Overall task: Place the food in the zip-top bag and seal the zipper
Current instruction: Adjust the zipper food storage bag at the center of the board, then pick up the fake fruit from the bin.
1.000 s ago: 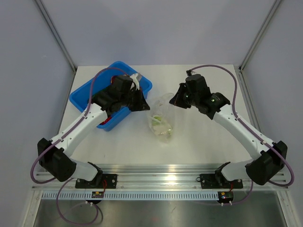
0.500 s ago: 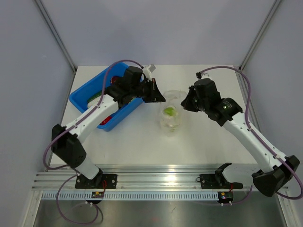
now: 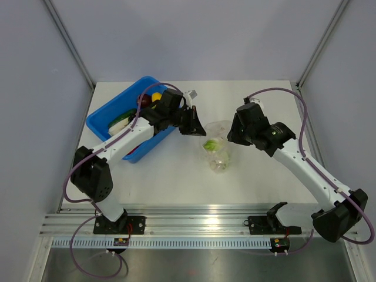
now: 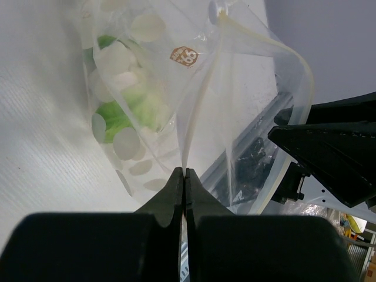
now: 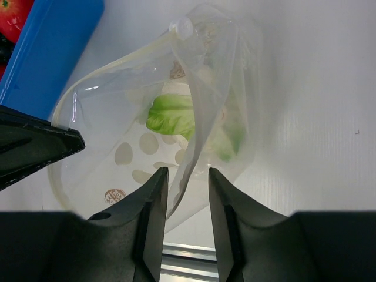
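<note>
White desk [image 3: 176, 176] inside a booth w/ pale grey walls and alu frame posts; both arm bases at near edge. Zip-top bag [image 3: 216, 145] sits approx. mid-desk, between the two arms, clear film w/ white dots, mouth held up and spread into an open loop. Inside the bag, down toward its bottom: one green-white food piece [image 5: 170, 114]; other contents too blurred by the film to ID. Left end effector [image 4: 184, 173] is fully closed, fingers pinched together on the bag's rim. The zipper [image 4: 202, 100] comes straight out from between the pinched fingers, runs up, then curves round the mouth. Right end effector [image 5: 187, 173] is partly open, a clear gap between its fingers. The opposite side of the bag mouth hangs down into that gap. Cannot tell whether either finger touches the film, so no firm hold seen on the right side. In the top view the two end effectors face each other across the bag mouth, left one on the tub side. Blue tub [image 3: 100, 120] is at rear left of the desk, just beside the bag, under the left forearm. In the tub: yellow pepper [image 3: 156, 97], dark purple piece [image 3: 143, 98], leek [image 3: 120, 117]. Red tomato [image 5: 13, 13] shows at the tub's edge in the right wrist view. Zipper not closed, mouth wide open
</note>
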You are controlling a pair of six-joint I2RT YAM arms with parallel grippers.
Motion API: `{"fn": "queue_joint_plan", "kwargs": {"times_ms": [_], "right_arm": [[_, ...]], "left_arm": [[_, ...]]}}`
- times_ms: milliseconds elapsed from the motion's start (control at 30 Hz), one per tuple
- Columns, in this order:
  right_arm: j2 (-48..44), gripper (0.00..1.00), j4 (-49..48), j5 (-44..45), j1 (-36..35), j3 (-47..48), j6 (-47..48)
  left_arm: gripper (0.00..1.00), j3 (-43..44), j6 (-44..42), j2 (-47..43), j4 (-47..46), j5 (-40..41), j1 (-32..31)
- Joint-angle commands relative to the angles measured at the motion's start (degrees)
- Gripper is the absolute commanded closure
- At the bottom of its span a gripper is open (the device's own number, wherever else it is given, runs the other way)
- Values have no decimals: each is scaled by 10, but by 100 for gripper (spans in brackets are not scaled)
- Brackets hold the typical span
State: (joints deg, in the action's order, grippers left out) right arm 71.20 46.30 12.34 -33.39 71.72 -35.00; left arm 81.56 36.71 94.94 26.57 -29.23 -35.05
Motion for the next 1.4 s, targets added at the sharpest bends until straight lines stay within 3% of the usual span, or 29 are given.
{"fn": "queue_joint_plan", "kwargs": {"times_ms": [0,133,167,200,267,467,500,533,600,800,933,1033,1200,1367], "right_arm": [[-19,59,8,2,-2,20,-25],[-27,66,4,-15,-2,4,-49],[-30,71,-1,-20,-2,1,-57],[-32,87,-9,-22,-2,-9,-61],[-43,100,-17,-21,-2,-16,-69],[-69,100,-38,-16,-2,10,-42],[-67,100,-38,-21,-2,17,-38],[-63,100,-38,-22,-2,22,-36],[-54,100,-50,-31,-2,26,-35],[-35,100,-80,-54,-2,14,-49],[-40,100,-83,-56,-2,6,-51],[-40,100,-85,-63,-2,4,-52],[-41,100,-87,-73,-2,3,-51],[-38,100,-85,-78,-2,6,-45]], "left_arm": [[100,4,9,-27,-35,-23,-5],[100,5,9,-26,-35,-23,-7],[100,6,8,-25,-35,-23,-7],[100,6,7,-25,-35,-23,-7],[100,6,5,-26,-31,-22,-7],[98,25,-44,-39,12,8,-7],[65,46,-53,-34,23,8,-6],[46,62,-64,-29,50,4,-6],[30,103,-89,-20,84,7,-6],[28,162,-122,-23,137,36,41],[1,162,-138,-48,151,21,99],[1,161,-137,-52,161,47,143],[5,173,-134,-6,211,229,186],[14,185,-103,60,184,265,229]]}}
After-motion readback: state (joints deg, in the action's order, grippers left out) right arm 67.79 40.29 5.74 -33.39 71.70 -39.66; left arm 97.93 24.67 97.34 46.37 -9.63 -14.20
